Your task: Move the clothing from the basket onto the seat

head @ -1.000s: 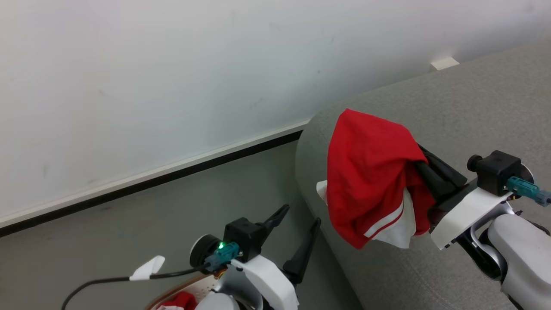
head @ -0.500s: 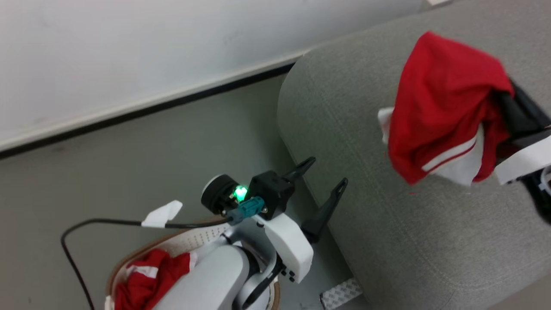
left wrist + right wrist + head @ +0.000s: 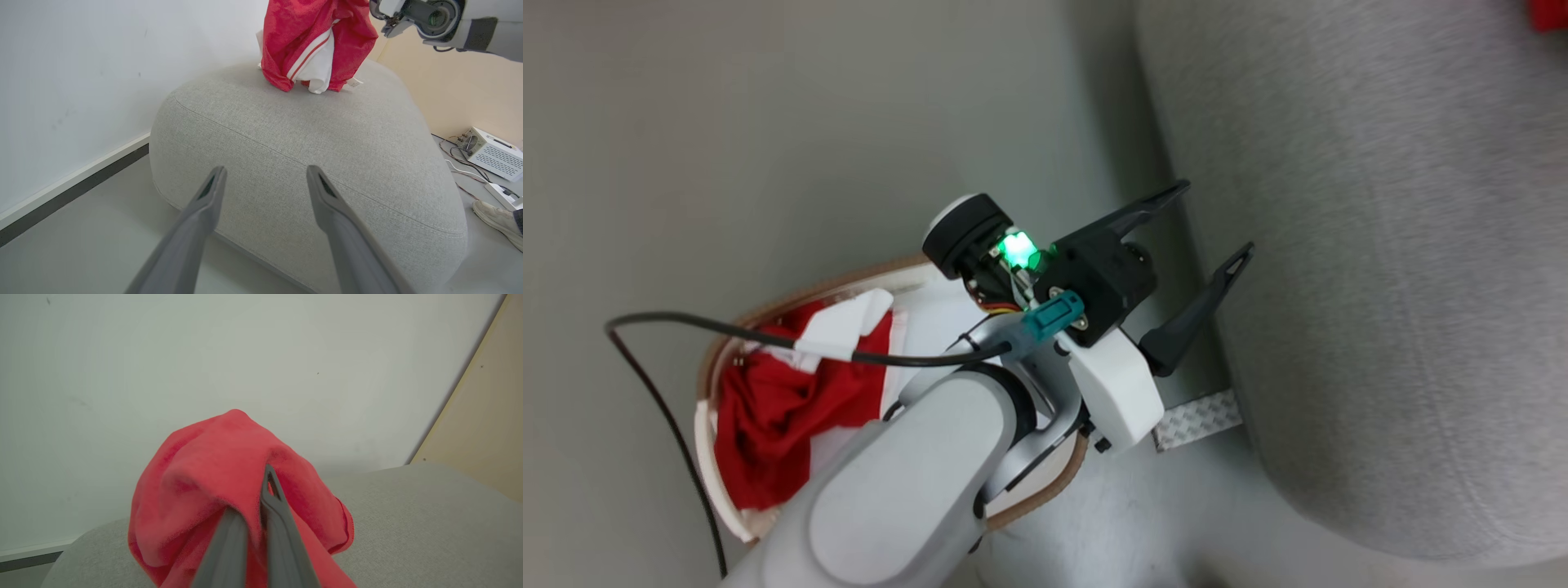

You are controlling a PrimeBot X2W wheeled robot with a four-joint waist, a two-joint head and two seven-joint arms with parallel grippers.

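My right gripper (image 3: 252, 498) is shut on a piece of red clothing (image 3: 212, 477) bunched over its fingers. In the left wrist view this garment (image 3: 314, 45), red with white stripes, hangs from the right arm (image 3: 429, 16), its lower end touching the top of the grey seat (image 3: 306, 143). My left gripper (image 3: 1215, 220) stands open and empty beside the seat (image 3: 1380, 286), above the floor. More red clothing (image 3: 768, 416) lies in the white basket (image 3: 719, 351) with its tan rim, under my left arm. A red scrap (image 3: 1552, 12) shows at the head view's top right corner.
A white wall with a dark baseboard (image 3: 69, 192) runs behind the seat. A black cable (image 3: 670, 408) loops by the basket. A metal tread strip (image 3: 1196, 416) lies on the floor at the seat's foot. A white box (image 3: 490, 153) with cables and a person's shoe (image 3: 496, 220) sit right of the seat.
The head camera has swung down and left, so the basket fills more of the view and the held garment has slid out at the top right. Both grippers keep their states.
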